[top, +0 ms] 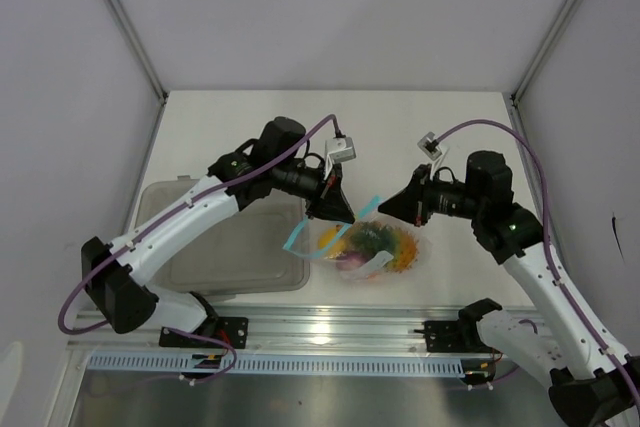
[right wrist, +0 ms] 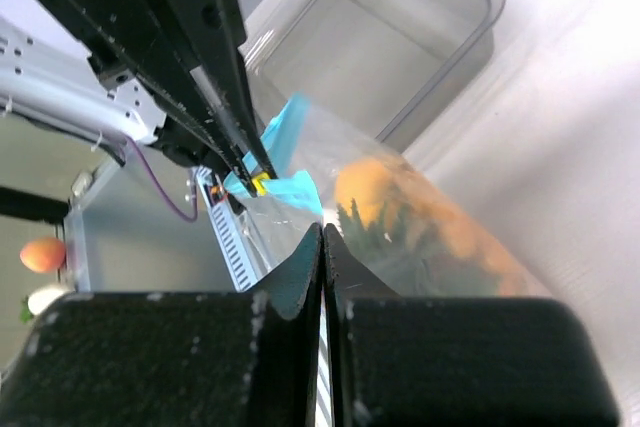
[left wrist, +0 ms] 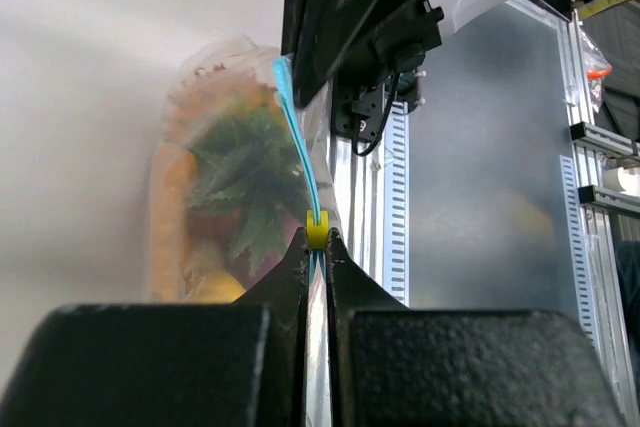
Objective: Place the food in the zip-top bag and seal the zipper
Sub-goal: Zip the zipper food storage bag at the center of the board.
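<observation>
Zip-top bag (top: 380,249): on desk (top: 250,127) between the arms, food (left wrist: 245,177) inside.
Handling: light, slippery, crinkly film; the zipper (left wrist: 298,147) looks the stiffest hold.
Left gripper (left wrist: 317,244): pinching zipper at yellow slider (left wrist: 317,231).
Right gripper (right wrist: 322,235): pressed together on bag's edge.

Viewed from my remote desk, all three camera views give me nothing I can read. One small yellow-and-black sticker (top: 208,359) sits by the left arm's base at the worktop's near rail, but it is too tiny to make out.
</observation>
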`<action>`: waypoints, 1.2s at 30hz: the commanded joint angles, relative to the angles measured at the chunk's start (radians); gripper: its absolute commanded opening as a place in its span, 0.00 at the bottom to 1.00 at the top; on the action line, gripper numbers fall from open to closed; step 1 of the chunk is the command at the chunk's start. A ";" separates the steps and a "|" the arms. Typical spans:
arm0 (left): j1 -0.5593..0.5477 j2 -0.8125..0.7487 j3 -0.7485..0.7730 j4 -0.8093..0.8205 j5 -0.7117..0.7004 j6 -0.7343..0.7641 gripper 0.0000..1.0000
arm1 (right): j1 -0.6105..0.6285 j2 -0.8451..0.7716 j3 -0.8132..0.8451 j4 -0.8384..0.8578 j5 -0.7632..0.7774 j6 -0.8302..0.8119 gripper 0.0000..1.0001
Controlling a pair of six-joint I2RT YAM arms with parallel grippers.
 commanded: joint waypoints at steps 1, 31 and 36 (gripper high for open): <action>0.009 -0.068 -0.023 -0.067 -0.007 0.033 0.01 | -0.040 -0.043 -0.006 0.086 0.051 0.051 0.00; 0.009 -0.054 0.032 -0.041 0.102 0.004 0.00 | 0.351 0.264 0.213 -0.198 -0.132 -0.263 0.36; 0.009 -0.054 0.026 -0.044 0.106 0.007 0.01 | 0.351 0.273 0.216 -0.201 -0.102 -0.260 0.18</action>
